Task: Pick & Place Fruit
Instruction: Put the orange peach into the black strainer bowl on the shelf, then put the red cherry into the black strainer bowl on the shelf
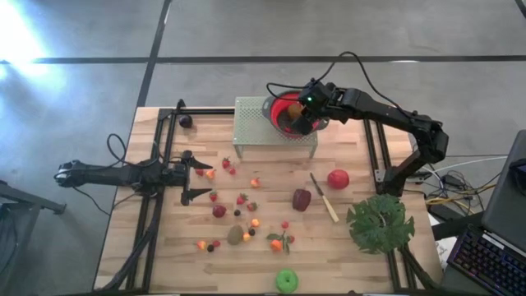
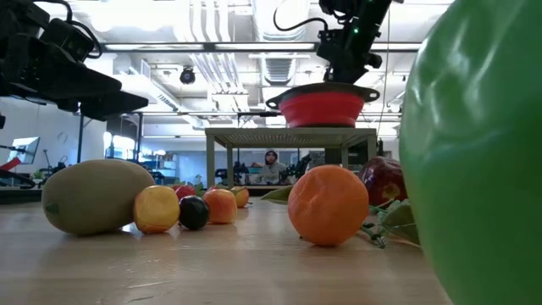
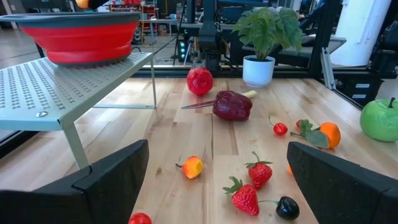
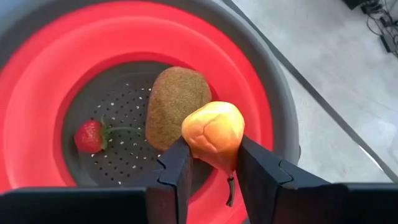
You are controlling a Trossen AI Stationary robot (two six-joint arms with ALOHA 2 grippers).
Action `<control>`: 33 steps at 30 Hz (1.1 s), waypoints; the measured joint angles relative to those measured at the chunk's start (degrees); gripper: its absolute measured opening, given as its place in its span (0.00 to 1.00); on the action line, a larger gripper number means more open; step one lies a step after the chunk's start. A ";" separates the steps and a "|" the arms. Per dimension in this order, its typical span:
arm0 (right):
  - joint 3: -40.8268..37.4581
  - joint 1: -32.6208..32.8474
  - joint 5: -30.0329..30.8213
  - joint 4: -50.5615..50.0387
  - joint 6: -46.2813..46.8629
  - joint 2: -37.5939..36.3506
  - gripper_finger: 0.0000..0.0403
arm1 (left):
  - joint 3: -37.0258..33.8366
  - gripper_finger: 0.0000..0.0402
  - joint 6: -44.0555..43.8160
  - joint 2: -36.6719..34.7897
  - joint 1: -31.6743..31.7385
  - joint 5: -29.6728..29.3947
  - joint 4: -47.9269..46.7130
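- The right gripper [image 4: 211, 168] hangs over the red bowl [image 1: 283, 105] on the metal stand [image 1: 251, 127], its fingers pinched on a small orange-yellow fruit [image 4: 213, 134].
- Inside the bowl lie a kiwi [image 4: 176, 102] and a strawberry [image 4: 89, 136].
- The left gripper [image 1: 197, 176] sits low at the table's left side, fingers spread wide and holding nothing.
- More fruit lies scattered on the table [image 1: 362, 263], among it a green apple [image 1: 287, 281] at the near edge and a red apple [image 1: 338, 178] by the knife [image 1: 324, 197].

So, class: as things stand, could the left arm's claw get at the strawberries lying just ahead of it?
Probably yes. The left claw is open and empty, low over the table, and the strawberries lie loose on bare wood straight ahead, with nothing between them.
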 joint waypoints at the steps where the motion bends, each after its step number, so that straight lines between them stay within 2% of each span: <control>1: 0.00 -0.03 -0.02 0.01 0.02 0.08 0.25 | 0.00 0.97 0.00 0.00 -0.01 0.01 0.00; 19: -0.24 0.00 0.02 -0.07 0.00 0.18 0.48 | 0.00 0.97 0.00 0.00 0.00 0.00 0.00; 33: -0.52 0.02 0.02 -0.06 0.34 0.20 0.55 | 0.00 0.97 -0.01 0.00 0.01 0.01 0.00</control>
